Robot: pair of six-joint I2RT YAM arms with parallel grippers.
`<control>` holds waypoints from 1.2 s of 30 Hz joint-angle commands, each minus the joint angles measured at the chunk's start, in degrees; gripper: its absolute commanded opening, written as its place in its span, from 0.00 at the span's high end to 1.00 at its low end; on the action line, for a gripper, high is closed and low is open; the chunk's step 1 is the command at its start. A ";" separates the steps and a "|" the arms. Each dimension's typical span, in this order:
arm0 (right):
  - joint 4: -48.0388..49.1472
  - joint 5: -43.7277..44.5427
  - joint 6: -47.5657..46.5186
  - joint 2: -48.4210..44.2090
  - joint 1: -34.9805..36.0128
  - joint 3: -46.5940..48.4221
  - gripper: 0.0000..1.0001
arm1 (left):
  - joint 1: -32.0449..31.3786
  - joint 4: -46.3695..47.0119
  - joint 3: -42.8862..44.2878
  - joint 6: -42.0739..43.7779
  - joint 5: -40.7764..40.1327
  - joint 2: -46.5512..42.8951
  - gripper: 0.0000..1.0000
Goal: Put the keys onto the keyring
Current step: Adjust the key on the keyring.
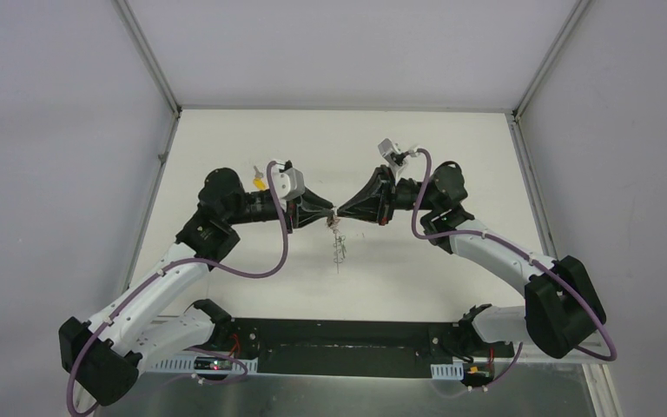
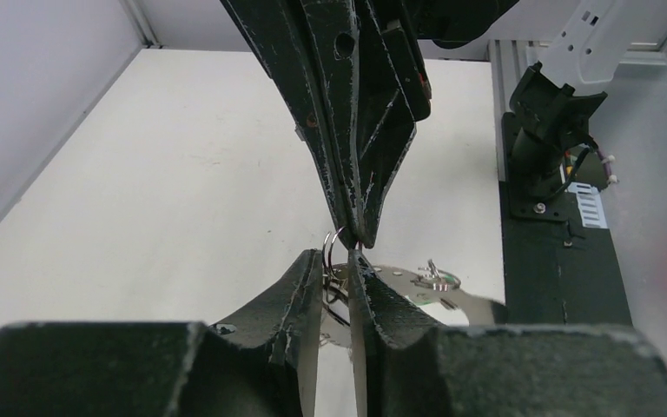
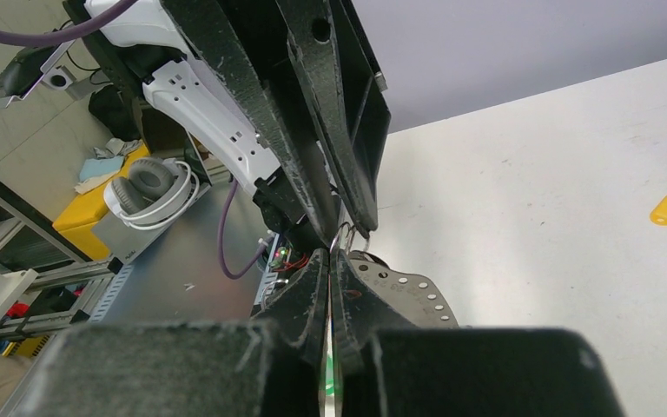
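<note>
From above, my left gripper (image 1: 328,213) and right gripper (image 1: 342,211) met tip to tip over the worktop (image 1: 399,278). A thin perforated metal plate with small wire rings dangled beneath them, the keyring itself too fine to pick out. A yellow-tagged key (image 1: 259,181) lay apart by my left arm.

Left wrist: my fingers (image 2: 300,295) stood a narrow gap apart, closed on small wire rings (image 2: 333,261). A flat, shiny perforated blade (image 2: 421,291) hung just beside them.

Right wrist: my fingers (image 3: 313,291) were pressed shut, a ring rising at their tips; whether they pinched it I couldn't tell.

I judged it all light, hard, slippery metal. The loops would swing and twist, so taking the wire close to its opening seemed best.
</note>
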 commanded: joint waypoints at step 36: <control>-20.63 8.68 -14.30 -2.71 3.22 10.45 0.46 | -3.37 -45.07 27.48 20.81 -12.93 7.14 1.00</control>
